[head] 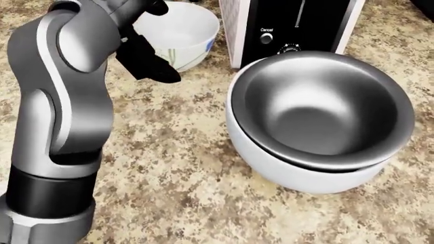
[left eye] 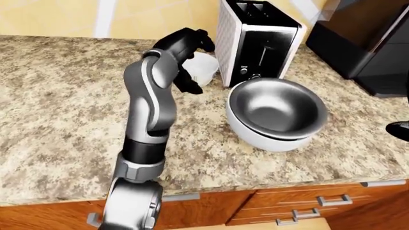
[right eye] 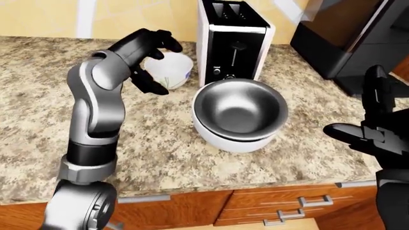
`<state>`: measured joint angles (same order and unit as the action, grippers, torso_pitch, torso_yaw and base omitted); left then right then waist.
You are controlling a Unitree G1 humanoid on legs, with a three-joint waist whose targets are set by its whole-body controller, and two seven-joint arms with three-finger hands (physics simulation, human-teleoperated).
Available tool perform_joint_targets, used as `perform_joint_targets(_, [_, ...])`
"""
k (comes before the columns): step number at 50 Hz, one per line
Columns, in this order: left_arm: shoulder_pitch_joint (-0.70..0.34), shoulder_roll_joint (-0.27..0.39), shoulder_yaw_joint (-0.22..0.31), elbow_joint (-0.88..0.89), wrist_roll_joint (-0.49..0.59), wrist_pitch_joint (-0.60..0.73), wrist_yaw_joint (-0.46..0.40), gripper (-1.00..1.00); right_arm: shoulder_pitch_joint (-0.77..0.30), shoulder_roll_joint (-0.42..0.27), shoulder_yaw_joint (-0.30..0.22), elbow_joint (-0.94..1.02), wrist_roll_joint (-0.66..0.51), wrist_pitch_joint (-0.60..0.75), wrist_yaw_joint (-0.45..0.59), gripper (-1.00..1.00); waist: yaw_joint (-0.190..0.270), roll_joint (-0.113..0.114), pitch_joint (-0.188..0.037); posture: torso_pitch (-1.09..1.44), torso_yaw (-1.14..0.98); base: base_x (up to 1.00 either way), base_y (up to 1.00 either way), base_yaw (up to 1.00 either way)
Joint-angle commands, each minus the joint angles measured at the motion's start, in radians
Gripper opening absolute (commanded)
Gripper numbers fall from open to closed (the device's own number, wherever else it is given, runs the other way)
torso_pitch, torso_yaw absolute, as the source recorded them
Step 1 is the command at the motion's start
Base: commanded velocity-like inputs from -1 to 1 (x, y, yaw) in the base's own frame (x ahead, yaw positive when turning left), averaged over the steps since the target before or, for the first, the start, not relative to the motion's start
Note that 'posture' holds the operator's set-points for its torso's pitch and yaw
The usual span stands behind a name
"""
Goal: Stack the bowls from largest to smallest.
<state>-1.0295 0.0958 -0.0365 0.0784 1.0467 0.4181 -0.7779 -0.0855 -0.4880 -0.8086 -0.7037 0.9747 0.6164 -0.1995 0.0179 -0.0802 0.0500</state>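
Head view: steel bowl (head: 325,109) nested in white bowl (head: 305,178); small bowl (head: 181,33) empty.

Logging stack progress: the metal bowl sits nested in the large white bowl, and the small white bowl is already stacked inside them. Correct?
Not quite. The small white bowl is not stacked: the right-eye view shows it on the counter by the left robot hand. The metal bowl is nested in the large white bowl.

Left robot hand (left eye: 186,56) open about small white bowl (left eye: 203,69) beside toaster (left eye: 255,40).
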Motion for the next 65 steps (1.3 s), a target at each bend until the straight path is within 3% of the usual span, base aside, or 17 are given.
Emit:
perform_joint_targets(1, [-0.038, 0.003, 0.003, 0.001, -0.004, -0.036, 0.052, 0.31, -0.012, -0.017, -0.012, -0.022, -0.005, -0.027, 0.009, 1.0, 0.001, -0.005, -0.023, 0.0, 0.0, 0.0, 0.0, 0.0])
perform_joint_targets(17, [-0.086, 0.006, -0.011, 0.283, 0.035, -0.163, 0.22, 0.29, -0.007, 0.003, -0.004, -0.019, -0.039, -0.033, 0.029, 1.0, -0.005, 0.0, -0.026, 0.0, 0.0, 0.0, 0.0, 0.0])
perform_joint_targets(27, [-0.154, 0.011, -0.011, 0.554, 0.037, -0.23, 0.386, 0.23, 0.014, 0.033, -0.008, -0.004, -0.072, -0.054, 0.07, 1.0, -0.007, 0.001, -0.03, 0.0, 0.0, 0.0, 0.0, 0.0])
perform_joint_targets(35, [-0.209, 0.016, -0.017, 0.726, 0.025, -0.26, 0.47, 0.01, 0.017, 0.037, -0.017, 0.024, -0.089, -0.066, 0.09, 1.0, -0.009, 0.001, -0.035, 0.0, 0.0, 0.0, 0.0, 0.0])
perform_joint_targets(41, [-0.231, 0.03, -0.017, 0.835, 0.019, -0.285, 0.528, -0.15, 0.011, 0.049, 0.011, 0.045, -0.126, -0.085, 0.104, 1.0, -0.011, 0.001, -0.038, 0.0, 0.0, 0.0, 0.0, 0.0])
perform_joint_targets(45, [-0.251, 0.04, -0.015, 0.909, 0.008, -0.304, 0.572, -0.42, 0.006, 0.048, 0.016, 0.046, -0.133, -0.082, 0.103, 1.0, -0.011, 0.002, -0.042, 0.0, 0.0, 0.0, 0.0, 0.0])
perform_joint_targets(52, [-0.24, 0.059, -0.014, 0.868, -0.001, -0.308, 0.555, -0.82, 0.0, 0.05, 0.026, 0.05, -0.144, -0.084, 0.105, 1.0, -0.013, 0.004, -0.045, 0.0, 0.0, 0.0, 0.0, 0.0])
perform_joint_targets(53, [-0.236, 0.062, -0.012, 0.849, -0.004, -0.308, 0.548, -0.98, 0.0, 0.051, 0.024, 0.047, -0.141, -0.083, 0.104, 1.0, -0.013, 0.004, -0.045, 0.0, 0.0, 0.0, 0.0, 0.0])
perform_joint_targets(60, [-0.163, 0.091, -0.001, 0.622, 0.012, -0.284, 0.442, -1.0, 0.002, 0.055, 0.027, 0.023, -0.134, -0.071, 0.091, 1.0, -0.013, 0.008, -0.041, 0.0, 0.0, 0.0, 0.0, 0.0])
perform_joint_targets(65, [-0.096, 0.103, 0.01, 0.391, 0.033, -0.27, 0.313, -1.0, 0.002, 0.059, 0.032, 0.007, -0.131, -0.065, 0.082, 1.0, -0.013, 0.011, -0.037, 0.0, 0.0, 0.0, 0.0, 0.0])
